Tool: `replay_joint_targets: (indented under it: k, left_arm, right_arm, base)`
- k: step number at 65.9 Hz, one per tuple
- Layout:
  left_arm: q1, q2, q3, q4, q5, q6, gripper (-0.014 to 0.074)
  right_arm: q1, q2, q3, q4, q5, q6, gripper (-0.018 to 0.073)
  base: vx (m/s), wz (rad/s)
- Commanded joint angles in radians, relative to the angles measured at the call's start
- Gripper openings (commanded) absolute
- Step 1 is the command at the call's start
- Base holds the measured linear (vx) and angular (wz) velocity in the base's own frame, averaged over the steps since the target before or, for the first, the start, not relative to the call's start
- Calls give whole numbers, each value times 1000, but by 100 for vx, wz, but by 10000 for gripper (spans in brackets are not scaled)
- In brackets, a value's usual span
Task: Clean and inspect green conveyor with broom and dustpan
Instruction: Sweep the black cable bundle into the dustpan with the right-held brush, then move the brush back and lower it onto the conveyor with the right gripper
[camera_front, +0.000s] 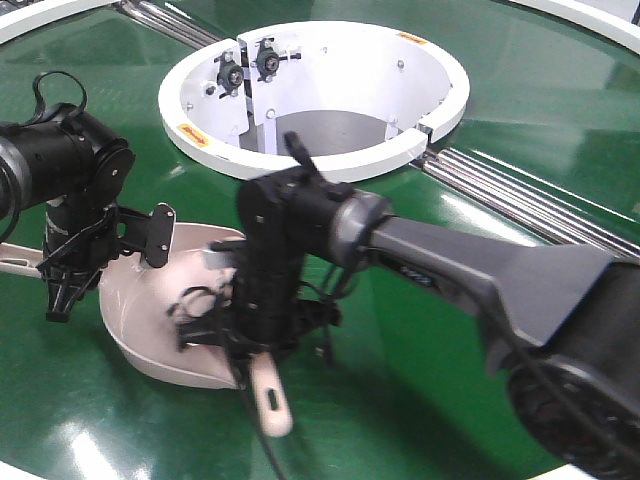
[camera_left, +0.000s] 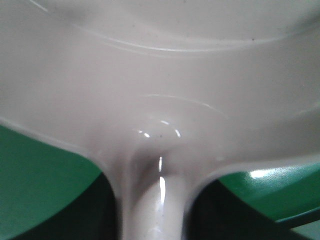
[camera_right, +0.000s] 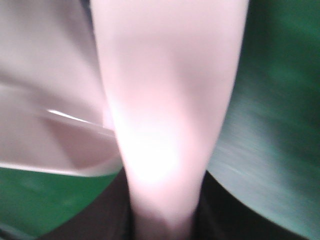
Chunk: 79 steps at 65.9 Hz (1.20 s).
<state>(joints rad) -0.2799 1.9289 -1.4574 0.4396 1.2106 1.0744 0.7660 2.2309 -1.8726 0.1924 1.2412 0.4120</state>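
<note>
Black left arm (camera_front: 70, 165), grey-linked right arm (camera_front: 470, 265) (black cables (camera_front: 195, 305), perhaps lettering)

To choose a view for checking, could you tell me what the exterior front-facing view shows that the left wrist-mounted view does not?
Only the front view shows the white ring, the metal rails and the broom. Only the left wrist view shows, close up, where the dustpan meets its handle. Both show the dustpan and the green conveyor.

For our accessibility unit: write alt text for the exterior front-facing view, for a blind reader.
Two black arms work on a green conveyor: the left gripper holds a beige-pink dustpan, the right gripper a broom beside it. A white ring sits behind.
</note>
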Motion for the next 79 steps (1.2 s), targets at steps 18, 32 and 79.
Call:
replay_joint_targets:
  k: [18, 32, 79]
  left_arm:
    - [-4, -61, -29, 34, 37, -5, -6]
    - [-4, -61, -29, 34, 37, -5, -6]
    - [-4, -61, -29, 34, 37, -5, -6]
  right_arm:
    - [40, 1, -309, 122, 50, -58, -4]
    - [25, -27, -308, 64, 50, -58, -4]
    - [-115, -75, -305, 17, 50, -91, -4]
  base:
    - [0, 0]
    - [0, 0]
    - [0, 0]
